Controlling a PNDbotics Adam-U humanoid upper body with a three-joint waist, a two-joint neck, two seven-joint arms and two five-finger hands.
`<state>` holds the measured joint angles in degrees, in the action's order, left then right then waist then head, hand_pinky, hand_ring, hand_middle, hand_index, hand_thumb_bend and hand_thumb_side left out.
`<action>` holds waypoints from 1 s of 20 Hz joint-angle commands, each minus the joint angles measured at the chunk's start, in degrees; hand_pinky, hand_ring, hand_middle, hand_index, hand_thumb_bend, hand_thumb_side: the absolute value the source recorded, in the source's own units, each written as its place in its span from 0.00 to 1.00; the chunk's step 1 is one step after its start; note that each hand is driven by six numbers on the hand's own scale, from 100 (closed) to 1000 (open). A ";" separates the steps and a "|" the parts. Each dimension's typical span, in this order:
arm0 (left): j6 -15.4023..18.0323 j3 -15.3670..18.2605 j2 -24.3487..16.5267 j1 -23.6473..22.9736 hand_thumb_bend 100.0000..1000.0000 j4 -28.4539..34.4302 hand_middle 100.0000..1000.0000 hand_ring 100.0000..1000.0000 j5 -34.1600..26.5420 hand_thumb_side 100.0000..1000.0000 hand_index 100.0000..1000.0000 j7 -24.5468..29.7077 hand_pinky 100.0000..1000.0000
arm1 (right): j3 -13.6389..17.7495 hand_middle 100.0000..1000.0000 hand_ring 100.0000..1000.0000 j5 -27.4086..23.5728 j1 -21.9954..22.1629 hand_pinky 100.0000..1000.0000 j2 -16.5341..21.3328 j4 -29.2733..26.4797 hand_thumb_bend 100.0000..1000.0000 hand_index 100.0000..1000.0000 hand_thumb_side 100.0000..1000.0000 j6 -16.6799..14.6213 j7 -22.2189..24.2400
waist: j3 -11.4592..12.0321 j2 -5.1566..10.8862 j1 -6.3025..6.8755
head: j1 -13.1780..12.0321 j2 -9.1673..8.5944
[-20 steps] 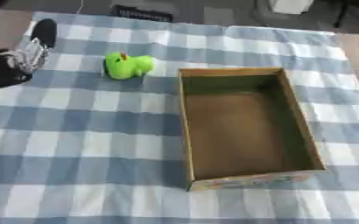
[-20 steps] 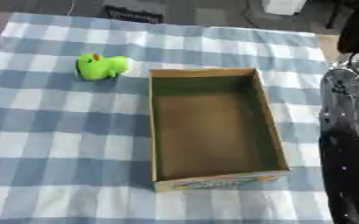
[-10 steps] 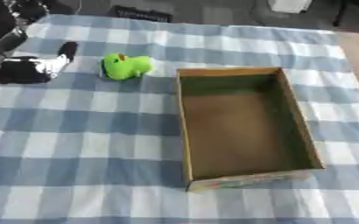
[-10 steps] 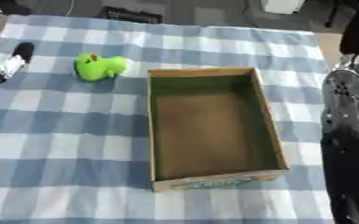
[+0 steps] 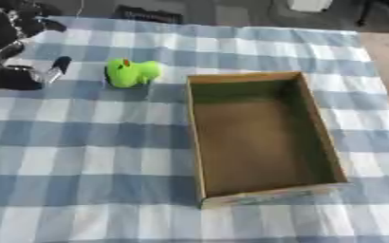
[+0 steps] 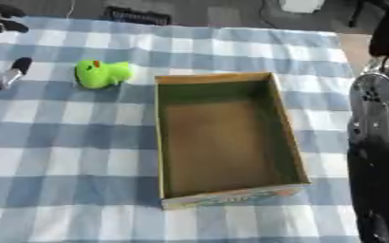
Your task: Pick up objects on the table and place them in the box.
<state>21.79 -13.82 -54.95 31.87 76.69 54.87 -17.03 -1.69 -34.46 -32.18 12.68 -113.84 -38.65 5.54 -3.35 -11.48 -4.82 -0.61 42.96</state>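
Observation:
A bright green soft toy (image 5: pixel 132 72) lies on the checked cloth, just beyond the far left corner of the box. The open cardboard box (image 5: pixel 194 142) stands in the middle with nothing inside. My left hand (image 5: pixel 22 77) is low over the cloth, left of the toy. It is open, with one black fingertip (image 5: pixel 61 63) stretched toward the toy and a short gap between them. My right arm (image 6: pixel 378 156) runs along the right edge of the right eye view, beside the box; its fingers are not clear.
The blue and white checked cloth (image 5: pixel 90 161) covers the whole table. A dark flat object (image 5: pixel 148 14) lies past the far edge of the cloth. Open cloth stretches left of and in front of the box.
My left hand has dropped from the far left corner to the cloth just left of the green toy. The toy, the box and the right arm have stayed put.

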 commanded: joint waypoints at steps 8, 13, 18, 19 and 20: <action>1.40 2.40 0.24 3.87 0.06 -8.67 0.79 0.78 7.11 0.85 0.79 -2.54 0.79 | -0.12 0.42 0.41 -0.92 -2.80 0.50 -1.77 -0.75 0.00 0.64 0.62 1.71 0.16 | -1.60 -0.43 0.32 | -3.90 -1.34; 1.89 3.03 1.22 4.91 0.06 -11.42 0.79 0.77 7.93 0.85 0.79 -3.99 0.77 | -0.36 0.42 0.41 -1.44 -3.54 0.50 -2.97 -0.75 0.00 0.65 0.62 2.44 0.65 | -2.42 -1.12 0.17 | -5.95 -1.86; 5.61 2.35 1.97 5.52 0.09 -10.95 0.79 0.73 4.10 0.84 0.80 -5.53 0.72 | -0.42 0.42 0.41 -1.85 -3.98 0.50 -3.76 -0.75 0.00 0.65 0.62 2.91 1.09 | -2.90 -1.68 -0.03 | -6.39 -1.53; 6.42 2.15 2.01 5.64 0.09 -10.80 0.79 0.73 2.93 0.84 0.80 -5.29 0.72 | -0.42 0.42 0.41 -1.92 -4.04 0.50 -3.82 -0.75 0.00 0.65 0.62 2.95 1.14 | -2.94 -1.72 -0.05 | -6.34 -1.48; 7.31 1.81 2.22 5.88 0.10 -10.58 0.79 0.72 1.77 0.85 0.80 -4.86 0.71 | -0.43 0.42 0.41 -2.00 -4.16 0.50 -3.89 -0.75 0.00 0.65 0.62 2.97 1.18 | -3.04 -1.77 -0.04 | -6.31 -1.37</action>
<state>28.03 -12.16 -51.75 36.63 65.09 58.18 -21.95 -2.18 -36.24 -35.38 8.64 -113.84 -35.82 6.57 -6.27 -14.05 -5.15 -6.61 41.99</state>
